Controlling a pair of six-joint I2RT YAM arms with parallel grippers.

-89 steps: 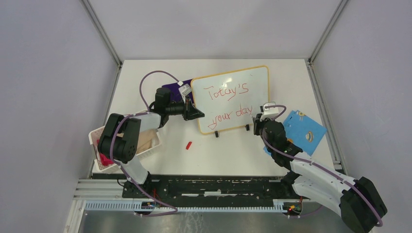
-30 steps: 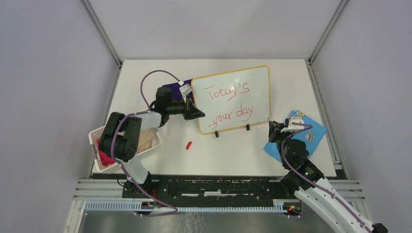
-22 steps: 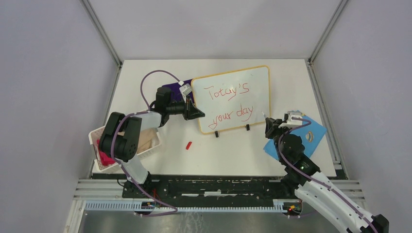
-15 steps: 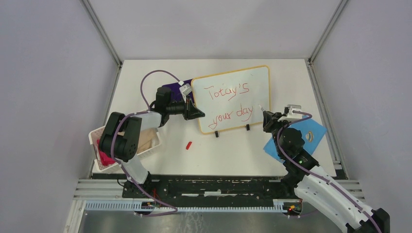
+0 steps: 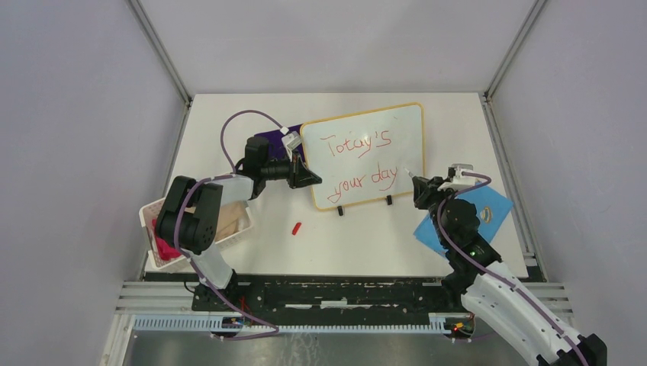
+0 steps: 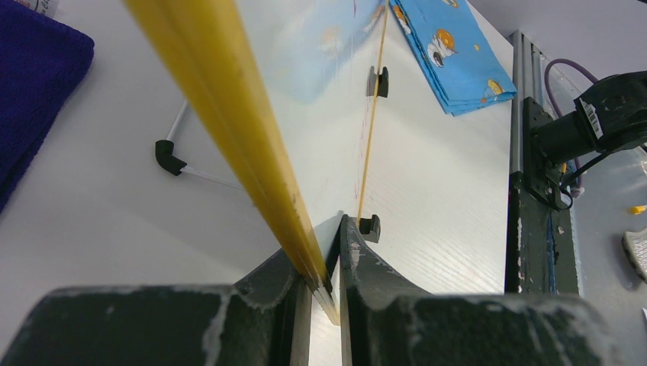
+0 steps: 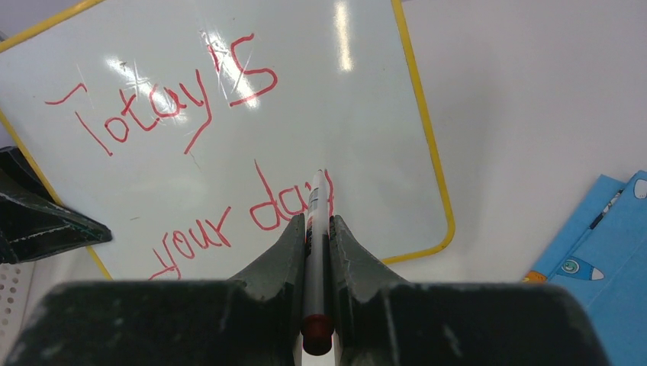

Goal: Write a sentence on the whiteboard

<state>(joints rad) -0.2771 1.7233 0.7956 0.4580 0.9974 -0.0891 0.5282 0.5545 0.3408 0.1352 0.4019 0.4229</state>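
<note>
The whiteboard (image 5: 365,155) stands on its two small black feet (image 5: 340,210) on the table (image 5: 458,122), a little toward 12 o'clock from the middle. The sentence (image 7: 164,107) crosses it in red marker, in two lines: "Totay's" above and "your day" below.

My left gripper (image 6: 324,252) grips the board at its 9 o'clock edge, low down near the corner. The yellow frame runs between my two fingers, which are pressed against either face.

My right gripper (image 7: 318,229) sits just off the board's 4 o'clock corner, its jaws closed on a marker (image 7: 316,200). The marker lies along the slot between the fingers, with its red end toward my wrist. In the wrist view its tip points to 12 o'clock, over the tail of "day". I cannot tell whether the tip touches the glossy surface.

Farther out, a blue card (image 5: 488,210) with small cartoon prints lies at 3 o'clock from my right gripper, partly under that arm. A red cap (image 5: 297,227) rests alone on the table at 7 o'clock from the board, well apart from both grippers. A purple cloth (image 5: 268,137) shows at the board's 10 o'clock, behind my left wrist. A white basket (image 5: 152,221) sits at the table's 8 o'clock edge beside my left arm — something red and something tan lie inside it.
</note>
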